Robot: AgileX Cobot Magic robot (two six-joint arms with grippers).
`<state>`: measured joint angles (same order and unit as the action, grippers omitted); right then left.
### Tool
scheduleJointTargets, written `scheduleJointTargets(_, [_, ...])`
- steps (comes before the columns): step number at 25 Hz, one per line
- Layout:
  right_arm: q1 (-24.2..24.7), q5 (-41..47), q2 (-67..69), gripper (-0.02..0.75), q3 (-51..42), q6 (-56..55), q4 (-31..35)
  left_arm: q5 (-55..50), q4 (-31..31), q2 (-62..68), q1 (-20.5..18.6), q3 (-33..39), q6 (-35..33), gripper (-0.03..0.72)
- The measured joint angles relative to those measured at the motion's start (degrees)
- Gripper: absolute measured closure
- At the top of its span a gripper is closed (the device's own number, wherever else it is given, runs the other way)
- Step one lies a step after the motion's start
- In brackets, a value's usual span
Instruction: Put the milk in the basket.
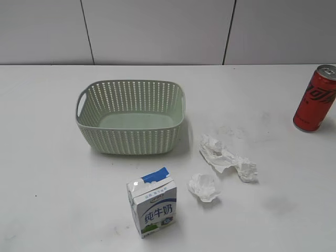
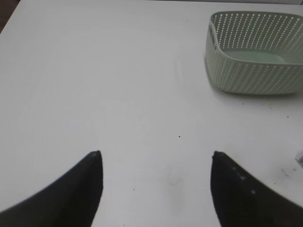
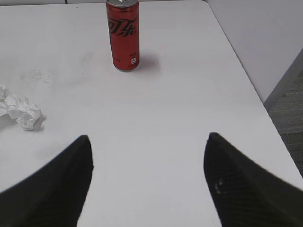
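The small white blue-flapped milk carton stood upright on the white counter, at six o'clock from the empty sage-green perforated plastic basket. Both arms' fingers were spread wide, holding nothing.

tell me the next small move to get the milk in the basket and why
Probably bring the left gripper over the milk. Its jaws are open and hold nothing, over bare table. The carton stands upright in front of the empty basket, untouched. The right gripper, also open, sits farther off by the soda can.
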<state>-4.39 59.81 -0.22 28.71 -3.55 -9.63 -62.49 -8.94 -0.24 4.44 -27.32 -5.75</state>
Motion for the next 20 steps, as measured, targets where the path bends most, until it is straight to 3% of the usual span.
scheduleJointTargets(5, [0.00,0.40,0.60,0.154,0.08,0.21,0.45,0.00,0.00,0.00,0.00,0.00,0.00,0.174])
scheduleJointTargets(12, [0.00,1.58,14.73,0.154,3.42,3.11,3.69,0.00,0.00,0.00,0.00,0.00,0.00,0.183])
scheduleJointTargets(20, [0.00,-3.87,35.05,0.154,7.40,16.44,14.17,0.00,0.00,0.00,0.00,0.00,0.00,0.204])
